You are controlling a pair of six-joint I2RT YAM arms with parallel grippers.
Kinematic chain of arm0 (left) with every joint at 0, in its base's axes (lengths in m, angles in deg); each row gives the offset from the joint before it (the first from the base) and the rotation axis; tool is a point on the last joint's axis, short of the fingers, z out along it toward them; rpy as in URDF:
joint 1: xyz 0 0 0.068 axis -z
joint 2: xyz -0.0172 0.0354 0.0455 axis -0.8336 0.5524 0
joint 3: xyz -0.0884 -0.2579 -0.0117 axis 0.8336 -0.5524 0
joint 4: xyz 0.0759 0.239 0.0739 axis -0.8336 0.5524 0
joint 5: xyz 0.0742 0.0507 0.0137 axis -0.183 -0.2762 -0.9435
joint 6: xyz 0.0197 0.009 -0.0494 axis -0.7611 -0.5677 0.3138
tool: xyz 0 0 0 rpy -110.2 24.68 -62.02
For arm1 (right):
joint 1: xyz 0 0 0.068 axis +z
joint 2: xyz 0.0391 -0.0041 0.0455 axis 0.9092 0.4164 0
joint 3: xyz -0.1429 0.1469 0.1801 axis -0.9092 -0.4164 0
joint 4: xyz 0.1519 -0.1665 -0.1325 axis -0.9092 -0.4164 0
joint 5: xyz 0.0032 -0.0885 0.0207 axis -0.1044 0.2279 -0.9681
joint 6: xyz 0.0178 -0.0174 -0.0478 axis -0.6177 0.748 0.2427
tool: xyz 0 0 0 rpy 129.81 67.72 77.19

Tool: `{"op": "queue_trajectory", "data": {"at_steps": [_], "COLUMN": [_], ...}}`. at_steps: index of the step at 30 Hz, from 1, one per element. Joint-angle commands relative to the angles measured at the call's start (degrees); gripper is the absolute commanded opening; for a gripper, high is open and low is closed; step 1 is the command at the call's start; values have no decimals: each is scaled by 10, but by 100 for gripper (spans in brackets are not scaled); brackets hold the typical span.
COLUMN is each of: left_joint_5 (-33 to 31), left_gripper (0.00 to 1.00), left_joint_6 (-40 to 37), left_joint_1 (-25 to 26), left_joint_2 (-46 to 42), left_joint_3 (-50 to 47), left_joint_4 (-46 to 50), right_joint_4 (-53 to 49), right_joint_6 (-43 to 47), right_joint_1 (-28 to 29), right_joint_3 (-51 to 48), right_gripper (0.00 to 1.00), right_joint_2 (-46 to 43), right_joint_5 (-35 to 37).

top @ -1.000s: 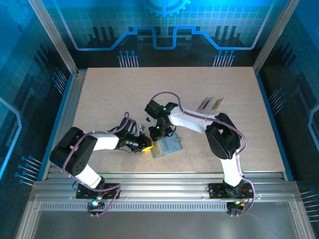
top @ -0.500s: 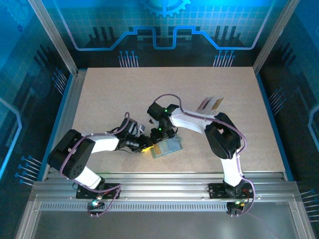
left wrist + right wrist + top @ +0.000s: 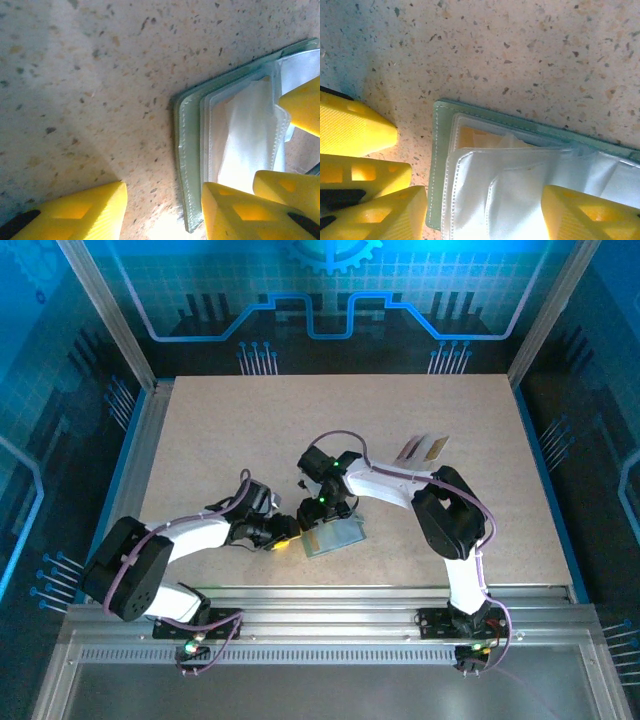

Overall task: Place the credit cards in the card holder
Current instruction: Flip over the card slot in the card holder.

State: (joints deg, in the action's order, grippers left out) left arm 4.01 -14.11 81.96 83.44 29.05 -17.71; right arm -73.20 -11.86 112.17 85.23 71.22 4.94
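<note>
Top external shows us the left gripper (image 3: 287, 535) low over the table (image 3: 220, 430), at the left end of the card holder (image 3: 343, 535). In the left wrist view its yellow fingers (image 3: 75, 212) stand apart. One is on bare tabletop and the other over the pale lining, with the holder's grey-green edge between them and nothing clamped.

The right gripper (image 3: 318, 514) hangs just beside it, over that same end. In the right wrist view its fingers (image 3: 585, 215) are spread too, one at the holder's corner and one over the lining, gripping nothing.

The holder lies flat and unfolded near the table's front middle, lining up. Its long axis runs left to right, the right end tipped slightly away from the arm bases. We see an orange tint inside one pocket, perhaps a card, though the glare leaves us unsure.

Farther right and back, well apart, tan credit cards (image 3: 425, 448) lie fanned on the table.
</note>
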Motion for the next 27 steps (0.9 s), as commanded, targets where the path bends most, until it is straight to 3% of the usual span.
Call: {"op": "queue_trajectory", "data": {"at_steps": [1,11,21,27], "left_joint_5": [16,9,55,58], "left_gripper": [48,51,32,30], "left_joint_6": [-26,-27,-18,-13], "left_joint_1": [0,-3,6,21], "left_joint_2": [-34,-111,-105,-101], "left_joint_3": [-2,-8,-5,3], "left_joint_4": [19,50,-2,-13], "right_joint_4": [17,53,102,116], "right_joint_6": [-2,-10,-25,-25], "right_joint_1": [-3,-22,-49,-60], "right_joint_3": [-19,-38,-82,-98], "right_gripper": [65,72,75,78], "right_joint_2": [13,12,-19,-44], "right_joint_5": [5,-47,-118,-143]}}
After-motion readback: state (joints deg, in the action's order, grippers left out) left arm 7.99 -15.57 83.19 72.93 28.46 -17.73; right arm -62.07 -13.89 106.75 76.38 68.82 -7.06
